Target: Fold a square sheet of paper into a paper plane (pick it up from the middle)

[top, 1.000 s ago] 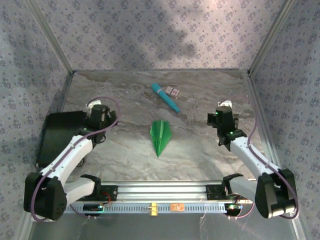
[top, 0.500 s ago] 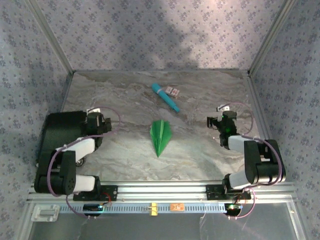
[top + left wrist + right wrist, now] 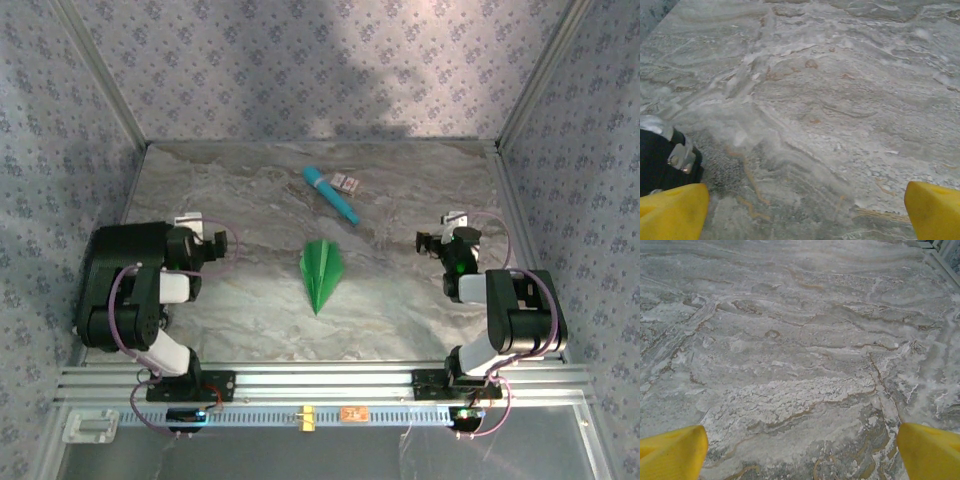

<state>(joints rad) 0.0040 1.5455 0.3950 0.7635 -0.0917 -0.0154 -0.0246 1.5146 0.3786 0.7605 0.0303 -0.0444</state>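
The narrow pointed dart of bright green paper, the paper plane (image 3: pixel 322 272), lies flat on the grey marbled bench (image 3: pixel 250 310), about midway between the two arms. Its sharper point faces the near edge, and its centre crease and layered wings show from above. Nothing is touching it.

What changes over the last second is the arms. Both grippers stay out at the sides and sink toward the bench as the arms' elbows shift. The left gripper (image 3: pixel 213 244) now sits well to the left of the plane, and the right gripper (image 3: pixel 430 240) sits well to its right. The plane has not shifted in that time. Neither has the teal cylindrical stick (image 3: pixel 332 195) nor the small pink-and-white card (image 3: pixel 346 182) just beside it toward the far side.

In the left wrist view the yellow fingertips (image 3: pixel 672 212) stand at opposite lower corners. The jaws are spread wide with bare bench between them. The right wrist view shows the same: fingertips (image 3: pixel 672 452) far apart and nothing held.

The folding looks finished. A released plane and two empty arms lowering at the sides suggest they are parking, with no shaping left to do.
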